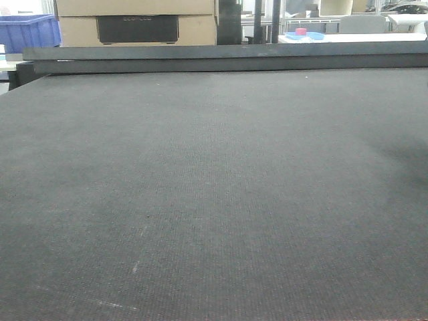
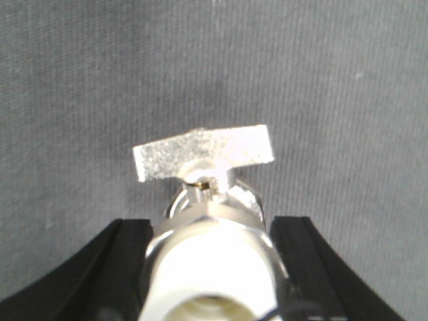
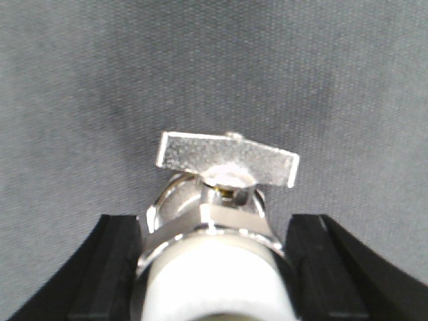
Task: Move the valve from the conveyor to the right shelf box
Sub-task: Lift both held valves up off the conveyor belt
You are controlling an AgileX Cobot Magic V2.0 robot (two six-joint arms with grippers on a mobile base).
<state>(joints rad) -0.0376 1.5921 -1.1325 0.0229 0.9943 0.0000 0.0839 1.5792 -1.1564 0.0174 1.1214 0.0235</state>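
The front view is filled by the conveyor (image 1: 214, 194), a wide dark grey woven belt, with no valve or gripper on it. In the left wrist view a shiny metal valve (image 2: 204, 154) with a flat silver handle and a white end sits between the black fingers (image 2: 127, 247). My left gripper (image 2: 212, 226) is shut on it over the belt (image 2: 80, 80). The right wrist view shows a like valve (image 3: 227, 159), and my right gripper (image 3: 214, 224) is shut on its body above the belt (image 3: 73, 80). The right shelf box is out of view.
A dark rail (image 1: 227, 59) runs along the belt's far edge. Behind it stand a blue crate (image 1: 27, 30) at the left, stacked cardboard boxes (image 1: 134, 20), and a white table with a blue dish (image 1: 304, 35) at the right.
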